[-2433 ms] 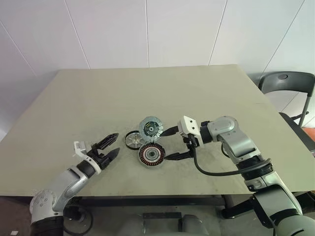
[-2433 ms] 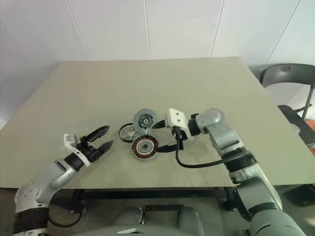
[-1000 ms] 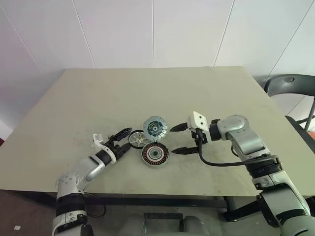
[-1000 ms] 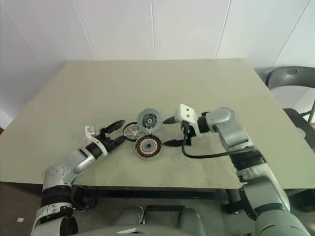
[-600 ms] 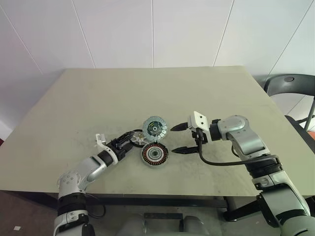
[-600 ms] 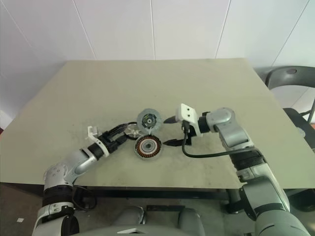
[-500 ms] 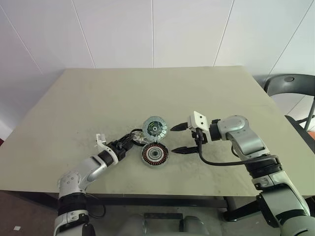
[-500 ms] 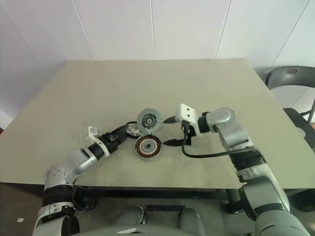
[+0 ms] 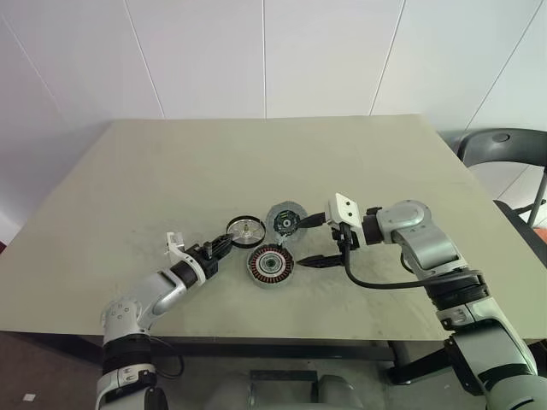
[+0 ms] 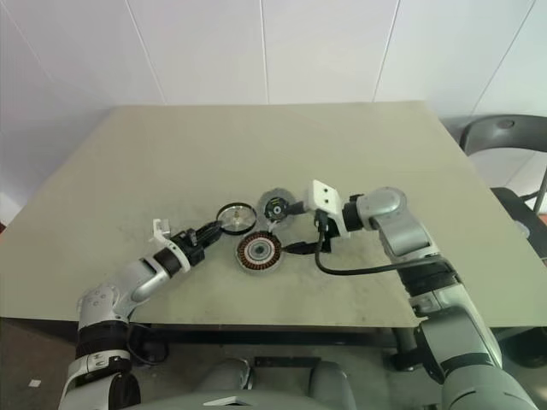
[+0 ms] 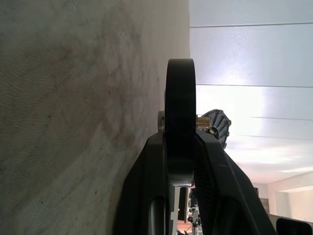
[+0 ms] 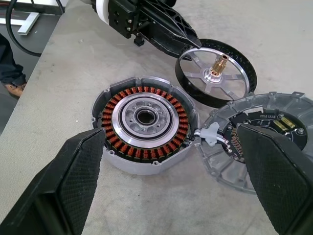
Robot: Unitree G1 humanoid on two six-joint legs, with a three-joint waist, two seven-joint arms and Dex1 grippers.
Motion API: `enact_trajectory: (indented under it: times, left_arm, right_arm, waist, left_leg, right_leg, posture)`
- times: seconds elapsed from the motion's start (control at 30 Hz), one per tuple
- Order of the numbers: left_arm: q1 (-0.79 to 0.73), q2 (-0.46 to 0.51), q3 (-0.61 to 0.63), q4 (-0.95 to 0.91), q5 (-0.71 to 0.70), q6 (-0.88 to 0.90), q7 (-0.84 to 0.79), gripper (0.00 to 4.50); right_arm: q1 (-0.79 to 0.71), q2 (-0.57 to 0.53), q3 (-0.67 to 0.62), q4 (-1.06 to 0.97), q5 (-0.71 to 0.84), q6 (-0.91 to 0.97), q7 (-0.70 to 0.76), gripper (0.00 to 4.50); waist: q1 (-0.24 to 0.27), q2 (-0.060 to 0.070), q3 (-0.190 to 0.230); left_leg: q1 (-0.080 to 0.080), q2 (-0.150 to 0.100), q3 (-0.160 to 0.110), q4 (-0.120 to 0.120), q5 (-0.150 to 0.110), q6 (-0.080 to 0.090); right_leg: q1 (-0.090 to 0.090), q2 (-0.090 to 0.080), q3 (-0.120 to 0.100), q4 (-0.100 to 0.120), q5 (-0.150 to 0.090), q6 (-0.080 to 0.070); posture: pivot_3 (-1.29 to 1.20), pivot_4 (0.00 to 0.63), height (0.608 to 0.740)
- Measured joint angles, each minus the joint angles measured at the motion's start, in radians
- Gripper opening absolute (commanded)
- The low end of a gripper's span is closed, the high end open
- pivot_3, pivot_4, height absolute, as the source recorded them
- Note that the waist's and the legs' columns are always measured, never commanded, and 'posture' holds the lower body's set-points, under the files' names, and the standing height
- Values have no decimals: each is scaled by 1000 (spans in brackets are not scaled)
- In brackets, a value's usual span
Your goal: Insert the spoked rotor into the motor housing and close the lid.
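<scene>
My left gripper (image 9: 219, 248) is shut on the near rim of the spoked rotor (image 9: 245, 231), a black ring with silver spokes and a brass hub, held tilted just above the table. In the left wrist view the rotor's black rim (image 11: 179, 107) sits edge-on between both fingers. The motor housing (image 9: 270, 266), with its coppery windings facing up, lies just right of the rotor. The lid (image 9: 286, 220) rests behind the housing, joined to it by short wires. My right gripper (image 9: 309, 241) stands open beside them, one finger near the lid and one near the housing (image 12: 145, 122).
The grey table (image 9: 171, 171) has wide bare room to the left and behind the parts. A dark chair (image 9: 504, 149) stands off its right side. A black cable (image 9: 376, 282) hangs from my right wrist over the table.
My left gripper closed on the rotor's rim and raised it slightly. The lid, which stood up leaning against the rotor, dropped back and to the right. My right gripper held still.
</scene>
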Motion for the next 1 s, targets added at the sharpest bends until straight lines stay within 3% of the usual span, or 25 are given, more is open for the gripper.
enact_trajectory:
  times: [0.13,0.33,0.6,0.73,0.9,1.0]
  left_arm:
    - [48,52,9,-51,11,-1,-18,396]
    - [120,235,5,-202,167,-17,-131,396]
    - [108,290,-31,-369,310,-98,-294,396]
    - [93,351,-128,-464,480,-182,-378,396]
    - [84,514,-349,-556,842,-384,-518,396]
    - [100,531,-406,-567,984,-509,-579,396]
  right_arm:
    - [0,2,1,-6,0,0,-1,4500]
    - [1,6,2,-5,-2,0,-1,4500]
    - [3,27,5,-6,-4,-1,-2,4500]
    - [18,26,5,-7,-4,0,-3,4500]
    - [21,20,4,-7,-4,-1,-2,4500]
    - [21,18,4,-5,-5,-3,-1,4500]
  waist:
    - [-27,0,0]
    - [-51,-1,1]
    - [-48,-1,1]
    - [-49,-1,1]
    - [-50,-1,1]
    - [-49,0,2]
  left_leg:
    - [0,1,0,-3,0,0]
    - [-1,1,1,-2,0,0]
    - [-2,1,0,-3,0,0]
    - [-2,1,1,-3,0,0]
    - [-2,1,2,-3,0,0]
    - [-2,1,2,-4,0,0]
  right_leg:
    - [-1,0,0,0,0,0]
    - [-2,1,0,1,2,-4]
    - [-3,0,0,0,2,-4]
    - [-3,0,0,0,2,-4]
    - [-3,0,1,0,2,-4]
    - [-4,0,1,0,2,-4]
  posture:
    - [0,0,740]
    - [0,0,740]
    - [0,0,740]
    - [0,0,740]
    - [0,0,740]
    - [0,0,740]
